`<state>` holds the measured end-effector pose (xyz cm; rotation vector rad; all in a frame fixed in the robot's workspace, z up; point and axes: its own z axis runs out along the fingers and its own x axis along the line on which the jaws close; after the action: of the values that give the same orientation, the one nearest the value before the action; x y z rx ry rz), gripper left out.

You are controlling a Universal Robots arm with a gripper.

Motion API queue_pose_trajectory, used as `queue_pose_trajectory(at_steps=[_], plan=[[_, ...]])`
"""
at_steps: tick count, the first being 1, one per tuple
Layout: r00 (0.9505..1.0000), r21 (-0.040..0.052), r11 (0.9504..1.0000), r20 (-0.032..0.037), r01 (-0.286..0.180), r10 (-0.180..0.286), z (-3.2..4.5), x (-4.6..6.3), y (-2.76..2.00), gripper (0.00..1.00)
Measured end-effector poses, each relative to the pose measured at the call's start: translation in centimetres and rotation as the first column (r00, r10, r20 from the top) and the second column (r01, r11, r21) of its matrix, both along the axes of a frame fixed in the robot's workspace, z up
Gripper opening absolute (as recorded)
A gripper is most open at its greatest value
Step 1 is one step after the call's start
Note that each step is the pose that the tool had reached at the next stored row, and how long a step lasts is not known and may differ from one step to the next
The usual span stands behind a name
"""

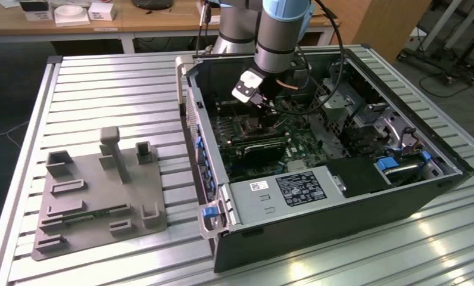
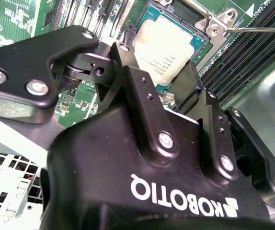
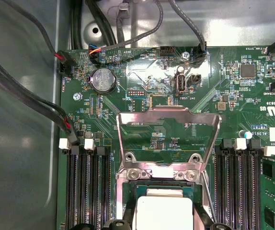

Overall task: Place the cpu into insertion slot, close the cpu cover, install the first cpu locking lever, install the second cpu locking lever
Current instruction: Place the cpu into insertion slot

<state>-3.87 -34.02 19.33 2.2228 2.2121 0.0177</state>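
Surface: ribbed silver metal table point(image 1: 110, 77), carrying an open black computer case point(image 1: 340, 220) and, towards the exterior view's left, a grey moulded fixture plate point(image 1: 94, 196).
Room: long wooden desk point(image 1: 165, 21) behind the table, white boxes point(image 1: 70, 13) on it; dark floor point(image 1: 6, 89) alongside.
Arm: grey-and-blue robot arm point(image 1: 281, 30), reaching down into the case.
Gripper: black two-fingered gripper point(image 2: 156, 60), fingers part open beside two opposite edges of the chip.
Chip: silvery-grey square cpu point(image 3: 164, 211), lying in the square metal-rimmed insertion slot point(image 3: 126, 194) on the green circuit board point(image 3: 214, 96).
Cover: thin silvery cpu cover frame point(image 3: 168, 116), raised open on its hinge.
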Motion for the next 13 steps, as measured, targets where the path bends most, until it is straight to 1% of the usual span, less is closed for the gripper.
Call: queue_pose_trajectory(at_steps=[4,6,13], plan=[[1.0,0.0005,1.0,0.0002,0.0,0.0,-0.01,0.0,0.0,0.55],[1.0,0.0005,1.0,0.0001,0.0,0.0,-0.01,0.0,0.0,0.67],[1.0,0.0006,1.0,0.0,0.0,0.0,-0.01,0.0,0.0,0.67]])
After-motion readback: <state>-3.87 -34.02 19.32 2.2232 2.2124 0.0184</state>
